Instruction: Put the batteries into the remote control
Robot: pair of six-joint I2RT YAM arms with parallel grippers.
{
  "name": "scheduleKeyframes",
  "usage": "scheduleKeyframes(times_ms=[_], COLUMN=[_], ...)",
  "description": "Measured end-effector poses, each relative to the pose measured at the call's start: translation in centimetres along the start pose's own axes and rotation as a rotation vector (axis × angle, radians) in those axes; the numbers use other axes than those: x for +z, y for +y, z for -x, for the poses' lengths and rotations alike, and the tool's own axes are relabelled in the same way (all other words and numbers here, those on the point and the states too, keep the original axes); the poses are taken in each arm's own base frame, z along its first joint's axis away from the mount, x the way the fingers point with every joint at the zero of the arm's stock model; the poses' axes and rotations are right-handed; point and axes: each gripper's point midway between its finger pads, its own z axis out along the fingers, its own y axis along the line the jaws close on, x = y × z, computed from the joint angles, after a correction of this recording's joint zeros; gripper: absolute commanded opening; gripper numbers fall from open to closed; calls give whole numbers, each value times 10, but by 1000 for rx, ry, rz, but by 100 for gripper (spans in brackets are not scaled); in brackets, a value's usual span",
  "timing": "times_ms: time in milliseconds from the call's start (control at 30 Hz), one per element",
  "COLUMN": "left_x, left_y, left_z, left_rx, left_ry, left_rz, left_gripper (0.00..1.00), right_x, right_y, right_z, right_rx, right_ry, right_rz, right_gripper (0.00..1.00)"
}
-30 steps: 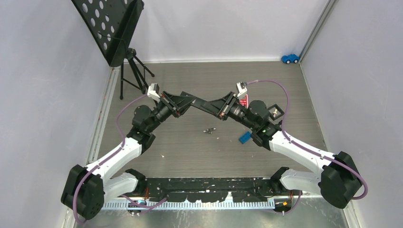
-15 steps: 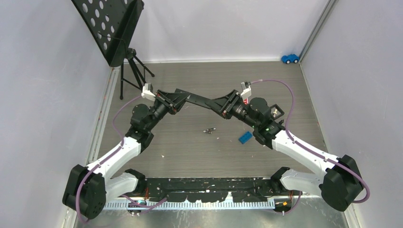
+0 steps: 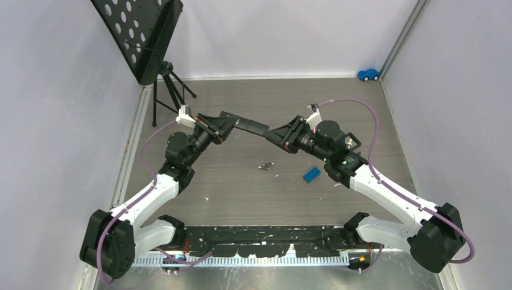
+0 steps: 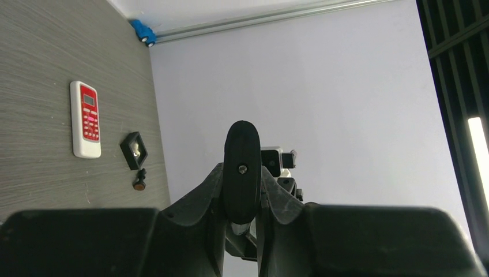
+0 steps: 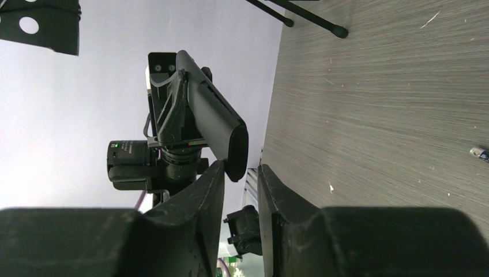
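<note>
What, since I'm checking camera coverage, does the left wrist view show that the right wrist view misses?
Only the left wrist view shows a red-and-white remote and a blue toy car. Only the right wrist view shows a battery at the frame's edge and the music stand's legs. Both show the table and the black remote clamped in the left gripper.

Left end effector (image 4: 242,171) clamped, right end effector (image 5: 240,168) seemingly parted, arms raised
</note>
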Motion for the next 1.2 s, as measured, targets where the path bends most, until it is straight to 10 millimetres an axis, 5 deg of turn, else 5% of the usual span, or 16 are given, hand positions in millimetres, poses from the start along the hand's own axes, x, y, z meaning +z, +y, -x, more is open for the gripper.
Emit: scheduleKeyframes(times_ms=[200,400,667,867,1067,1200], left_x=[0,0,0,-3,-11,-19], left_y=[2,-3,-3,18,45,51], left_z=[3,5,4,2,-8,-25], left_rx=[21,21,33,106,228,310], left_ry=[-15,-20,-10,-1,71,193], left_rz=[6,-8,-3,74,165,165], left_gripper=[0,0,0,0,0,0], right_x=[-3,-3,2,2,-2,-10], right_y=[-3,-11,-16,-26,-40,-32], right_z=[-2,-6,-6,-5,-10,-19], right_rx=[-20,-32,-39,-57,-128,-199], right_ry=[13,28,30,23,52,106], right_rz=[-21,-49,-58,-94,-141,-92], right_gripper=[21,42,45,46,61,66])
